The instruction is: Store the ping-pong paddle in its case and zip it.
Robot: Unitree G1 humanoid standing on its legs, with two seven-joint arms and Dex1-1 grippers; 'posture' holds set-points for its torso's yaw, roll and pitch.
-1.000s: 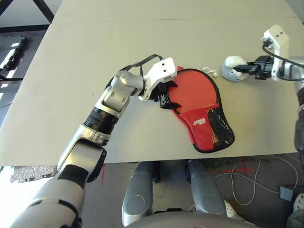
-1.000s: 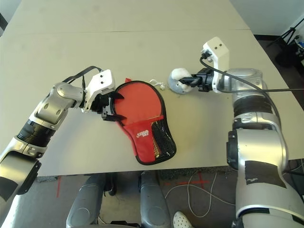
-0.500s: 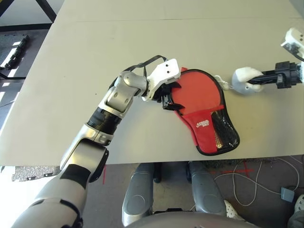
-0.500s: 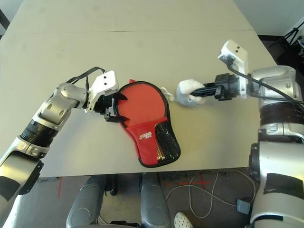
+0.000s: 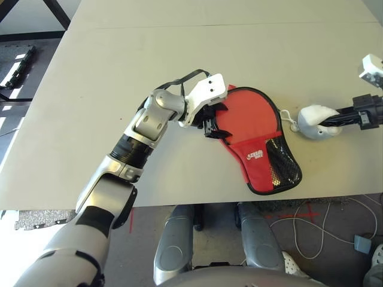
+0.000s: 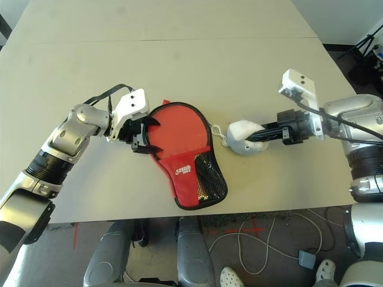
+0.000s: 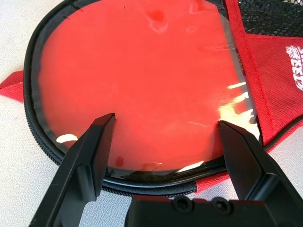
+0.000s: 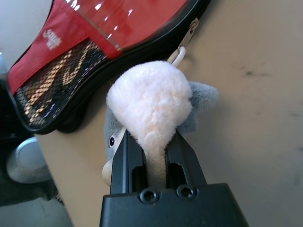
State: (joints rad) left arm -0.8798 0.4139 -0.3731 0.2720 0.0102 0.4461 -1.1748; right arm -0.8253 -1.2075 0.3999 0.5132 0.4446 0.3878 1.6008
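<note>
Mostly done, as I read it: the case (image 6: 187, 156) lies flat on the bench (image 6: 179, 66), and through its clear window I see a red face that I take for the paddle (image 7: 142, 85), already inside. My right gripper (image 8: 154, 156) has its jaws pinched narrow on a white plush (image 6: 245, 136) hooked by a small loop to the zip pull at the case's rim, on the side away from my left. My left gripper (image 7: 165, 142) stands with jaws wide at the round end of the case, gripping nothing. How much zip is left open I cannot tell; finishing it is what remains. A white logo (image 5: 255, 154) sits on the red pocket band, its lettering too small for me to read.
</note>
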